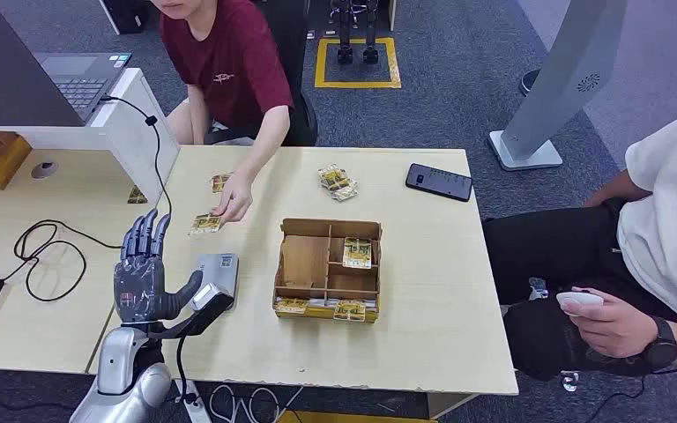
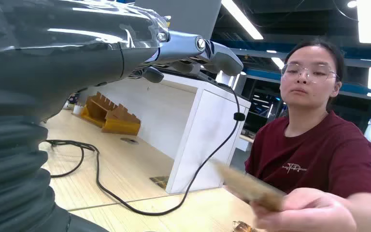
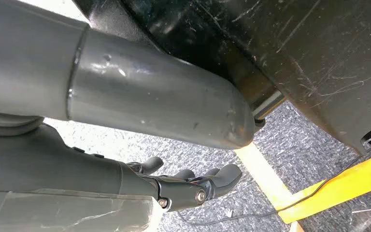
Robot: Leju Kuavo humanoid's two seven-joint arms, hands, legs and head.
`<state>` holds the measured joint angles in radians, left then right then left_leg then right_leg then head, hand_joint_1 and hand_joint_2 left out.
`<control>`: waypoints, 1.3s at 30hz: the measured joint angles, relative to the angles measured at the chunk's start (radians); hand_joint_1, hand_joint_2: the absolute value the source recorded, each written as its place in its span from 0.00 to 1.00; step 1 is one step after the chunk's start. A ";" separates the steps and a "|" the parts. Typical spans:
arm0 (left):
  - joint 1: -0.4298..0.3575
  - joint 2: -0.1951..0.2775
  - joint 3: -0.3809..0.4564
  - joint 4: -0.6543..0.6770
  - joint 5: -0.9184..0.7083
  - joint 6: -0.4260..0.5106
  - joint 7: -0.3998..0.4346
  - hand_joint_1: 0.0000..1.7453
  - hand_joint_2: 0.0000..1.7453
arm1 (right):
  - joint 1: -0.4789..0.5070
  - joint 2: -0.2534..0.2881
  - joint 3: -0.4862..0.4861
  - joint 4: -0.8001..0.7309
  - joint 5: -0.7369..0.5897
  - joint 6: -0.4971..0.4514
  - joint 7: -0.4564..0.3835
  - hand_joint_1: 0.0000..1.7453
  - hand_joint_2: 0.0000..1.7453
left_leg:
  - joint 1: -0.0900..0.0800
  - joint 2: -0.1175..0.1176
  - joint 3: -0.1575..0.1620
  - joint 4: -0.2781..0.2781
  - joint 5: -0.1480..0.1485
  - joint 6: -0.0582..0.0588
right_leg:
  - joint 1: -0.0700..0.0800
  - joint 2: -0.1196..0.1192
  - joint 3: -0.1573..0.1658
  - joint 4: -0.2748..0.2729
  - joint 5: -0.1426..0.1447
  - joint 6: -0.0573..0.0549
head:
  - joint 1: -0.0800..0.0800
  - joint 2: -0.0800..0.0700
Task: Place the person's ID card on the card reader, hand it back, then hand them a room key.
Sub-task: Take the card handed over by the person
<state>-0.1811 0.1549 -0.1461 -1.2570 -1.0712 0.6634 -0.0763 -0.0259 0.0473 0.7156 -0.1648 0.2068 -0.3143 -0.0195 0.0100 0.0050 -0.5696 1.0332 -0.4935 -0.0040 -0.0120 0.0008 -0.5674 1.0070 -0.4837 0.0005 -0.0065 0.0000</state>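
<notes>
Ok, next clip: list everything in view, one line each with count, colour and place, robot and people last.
Table: one, light wood, centre.
Wooden organiser box: one, brown, mid-table, cards in its compartments.
Card reader: one, grey, beside the left hand.
Card: one, yellowish, in the person's fingers.
Card packets: small pile, yellow, far side.
Phone: one, black, far right of the table.
Laptop: one, grey, on the white partition.
Cable: black, left tabletop.
Person's hand: reaching over the table.
Left hand: grey, fingers spread, empty.
Right hand: hanging over the floor, empty.

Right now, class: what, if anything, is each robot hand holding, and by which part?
Nothing. The left hand is raised over the table, fingers spread and empty. The right hand hangs over the floor, also empty.
</notes>
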 joint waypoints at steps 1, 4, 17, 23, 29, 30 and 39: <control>0.000 0.000 0.000 0.000 0.000 0.000 0.000 0.00 1.00 | 0.000 0.000 0.000 0.000 0.000 0.000 0.000 0.00 0.00 | 0.000 0.000 0.000 0.000 0.000 0.000 | 0.000 0.000 0.000 0.000 0.000 0.000 | 0.000 0.000; -0.001 0.000 0.000 0.002 0.000 0.000 0.000 0.00 1.00 | 0.000 0.000 0.000 0.000 -0.002 0.000 0.000 0.00 0.00 | 0.000 0.000 0.000 0.000 0.000 0.000 | 0.000 0.000 0.000 0.000 0.000 0.000 | 0.000 0.000; -0.002 0.000 0.000 0.008 0.001 0.000 0.000 0.50 1.00 | -0.001 0.000 0.000 0.000 -0.002 -0.001 -0.001 0.00 0.00 | 0.000 0.000 0.000 0.000 0.000 0.000 | 0.000 0.000 0.000 0.000 0.000 0.000 | 0.000 0.000; -0.002 0.000 0.000 0.008 0.015 -0.002 -0.010 1.00 1.00 | -0.001 0.000 0.000 0.000 -0.002 -0.002 -0.001 0.00 0.00 | 0.000 0.000 0.000 0.000 0.000 0.000 | 0.000 0.000 0.000 0.000 0.000 0.000 | 0.000 0.000; -0.002 0.001 0.000 0.008 0.027 -0.001 -0.026 1.00 1.00 | -0.001 0.000 0.000 0.000 -0.001 -0.003 -0.002 0.00 0.00 | 0.000 0.000 0.000 0.000 0.000 0.000 | 0.000 0.000 0.000 0.000 0.000 0.000 | 0.000 0.000; -0.002 0.001 0.000 0.008 0.030 -0.001 -0.029 1.00 1.00 | -0.001 0.000 0.000 0.000 -0.001 -0.003 -0.002 0.00 0.00 | 0.000 0.000 0.000 0.000 0.000 0.000 | 0.000 0.000 0.000 0.000 0.000 0.000 | 0.000 0.000; -0.002 0.005 0.000 0.008 0.090 -0.010 -0.070 1.00 1.00 | -0.001 0.000 0.000 0.000 0.001 -0.004 -0.003 0.00 0.00 | 0.000 0.000 0.000 0.000 0.000 0.000 | 0.000 0.000 0.000 0.000 0.000 0.000 | 0.000 0.000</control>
<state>-0.1834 0.1602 -0.1465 -1.2487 -0.9813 0.6538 -0.1458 -0.0273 0.0473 0.7156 -0.1648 0.2079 -0.3179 -0.0225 0.0100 0.0050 -0.5696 1.0332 -0.4935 -0.0040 -0.0120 0.0008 -0.5674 1.0071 -0.4837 0.0005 -0.0065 0.0000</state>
